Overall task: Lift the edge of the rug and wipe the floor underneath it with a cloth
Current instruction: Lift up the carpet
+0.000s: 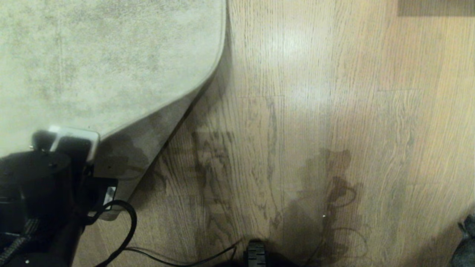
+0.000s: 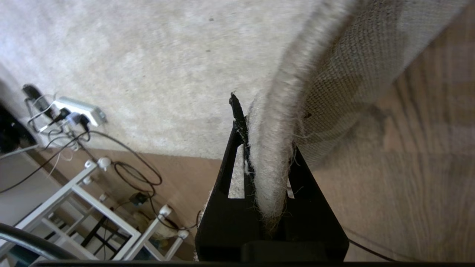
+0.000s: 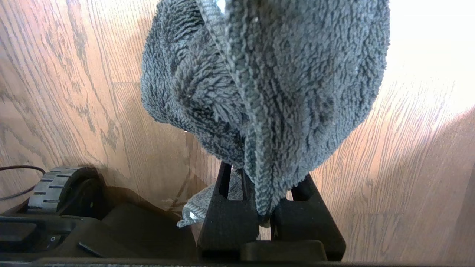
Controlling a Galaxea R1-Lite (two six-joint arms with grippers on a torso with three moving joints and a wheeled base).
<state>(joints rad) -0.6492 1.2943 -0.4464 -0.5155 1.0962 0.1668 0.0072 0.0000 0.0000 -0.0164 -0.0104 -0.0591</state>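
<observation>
The pale grey rug [image 1: 92,63] covers the upper left of the head view. Its edge [image 1: 207,79] curls up off the floor [image 1: 297,111], and its shadowed underside [image 1: 148,148] faces the bare planks. My left arm [image 1: 48,178] is at the lower left. My left gripper [image 2: 265,148] is shut on the rug edge [image 2: 271,167], with the ribbed tan backing [image 2: 352,74] showing beside it. My right gripper [image 3: 259,178] is shut on the dark grey fluffy cloth [image 3: 278,74], which hangs over the floor [image 3: 389,167]. A corner of the cloth [image 1: 465,241] shows at the lower right of the head view.
My base [image 1: 256,254] and a black cable [image 1: 126,230] sit at the near edge; a base wheel [image 3: 55,185] is close to the cloth. Beyond the rug's other side lie a power strip [image 2: 78,109] with cables and a white metal frame [image 2: 92,207].
</observation>
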